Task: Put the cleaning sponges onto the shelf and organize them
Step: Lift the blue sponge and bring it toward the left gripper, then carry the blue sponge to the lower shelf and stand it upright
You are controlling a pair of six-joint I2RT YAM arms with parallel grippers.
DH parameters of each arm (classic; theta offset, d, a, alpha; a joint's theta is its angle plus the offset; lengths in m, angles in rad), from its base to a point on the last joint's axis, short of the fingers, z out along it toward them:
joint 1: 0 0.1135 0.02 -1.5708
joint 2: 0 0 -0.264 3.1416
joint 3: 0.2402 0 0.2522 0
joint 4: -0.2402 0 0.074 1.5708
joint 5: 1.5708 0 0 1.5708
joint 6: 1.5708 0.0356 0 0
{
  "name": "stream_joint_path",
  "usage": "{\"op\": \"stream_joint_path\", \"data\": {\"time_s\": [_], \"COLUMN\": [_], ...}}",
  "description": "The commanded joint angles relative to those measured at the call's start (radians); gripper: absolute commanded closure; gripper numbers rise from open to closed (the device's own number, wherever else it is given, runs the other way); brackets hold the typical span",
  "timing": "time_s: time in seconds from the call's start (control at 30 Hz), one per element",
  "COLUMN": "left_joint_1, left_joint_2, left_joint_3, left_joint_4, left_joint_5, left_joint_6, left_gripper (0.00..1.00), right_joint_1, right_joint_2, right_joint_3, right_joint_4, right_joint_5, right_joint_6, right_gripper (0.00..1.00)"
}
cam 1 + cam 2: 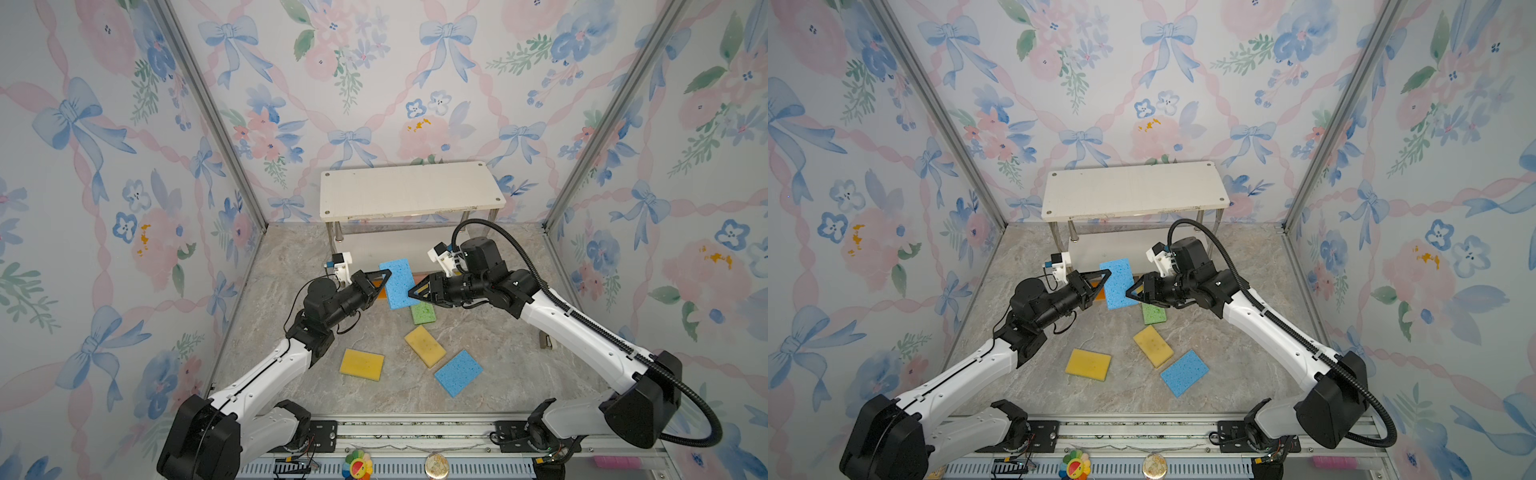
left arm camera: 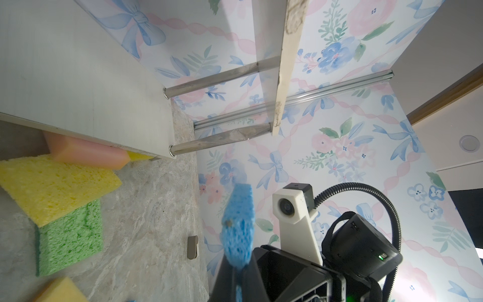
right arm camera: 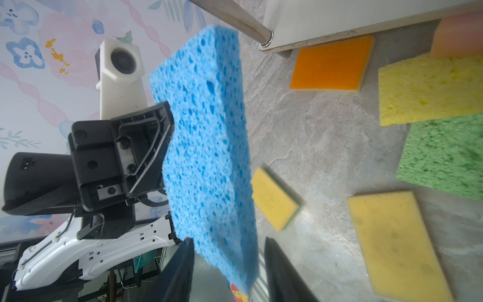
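Left jaws clamping blue sponge (image 1: 398, 283) aloft, 6 o'clock of shelf (image 1: 411, 189); right jaws part-open, straddling it untouched, likely receiving handover.

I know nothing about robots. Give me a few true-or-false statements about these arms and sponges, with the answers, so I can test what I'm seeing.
1. The left gripper holds a blue sponge up off the floor. True.
2. The shelf's top board already carries sponges. False: both top views show nothing on it.
3. A second blue sponge lies flat on the marbled floor. True.
4. The right gripper is far from the held sponge. False: its open jaws stand on either side of that sponge's free end.
5. The green sponge sits on the shelf. False: it lies on the floor in front of it.
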Motion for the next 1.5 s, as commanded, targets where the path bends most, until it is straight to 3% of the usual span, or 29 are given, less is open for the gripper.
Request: {"op": "stream_joint_path", "data": {"time_s": [0.0, 0.4, 0.6, 0.77, 0.8, 0.83, 0.9, 1.03, 1.17, 1.27, 1.33, 1.47], "left_joint_1": [0.009, 0.032, 0.048, 0.067, 0.071, 0.076, 0.088, 0.125, 0.165, 0.179, 0.181, 0.208], "left_joint_2": [0.020, 0.023, 0.020, 0.009, 0.004, 0.001, -0.010, -0.058, -0.137, -0.204, -0.246, -0.327], "left_joint_3": [0.020, 0.018, 0.008, -0.007, -0.010, -0.012, -0.020, -0.053, -0.065, 0.013, 0.039, 0.022], "left_joint_4": [0.036, 0.051, 0.051, 0.051, 0.052, 0.051, 0.052, 0.026, -0.089, -0.418, -0.531, -0.646], "left_joint_5": [0.010, 0.040, 0.054, 0.064, 0.068, 0.075, 0.085, 0.093, 0.088, 0.009, -0.024, -0.068], "left_joint_6": [0.017, 0.012, 0.010, 0.009, 0.010, 0.015, 0.023, 0.036, 0.107, 0.296, 0.375, 0.414], "left_gripper": [1.00, 1.00, 1.00, 1.00, 0.98, 0.83, 0.63, 0.40, 0.33, 0.31, 0.30, 0.29], "right_joint_1": [0.015, 0.037, 0.045, 0.055, 0.058, 0.057, 0.058, 0.055, 0.056, 0.056, 0.056, 0.056], "right_joint_2": [0.001, 0.025, 0.041, 0.036, 0.036, 0.034, 0.032, 0.041, 0.053, 0.070, 0.092, 0.172], "right_joint_3": [0.018, 0.025, 0.052, 0.088, 0.097, 0.106, 0.122, 0.153, 0.134, 0.081, 0.049, 0.027], "right_joint_4": [0.012, 0.024, 0.002, -0.043, -0.056, -0.072, -0.108, -0.180, -0.157, -0.059, 0.024, 0.159], "right_joint_5": [0.004, 0.029, 0.063, 0.091, 0.093, 0.094, 0.110, 0.166, 0.215, 0.253, 0.263, 0.264], "right_joint_6": [0.007, 0.024, 0.030, 0.011, 0.003, -0.005, -0.022, -0.053, -0.031, 0.027, 0.065, 0.090], "right_gripper": [0.55, 0.70, 1.00, 1.00, 1.00, 1.00, 1.00, 1.00, 1.00, 1.00, 1.00, 1.00]}}
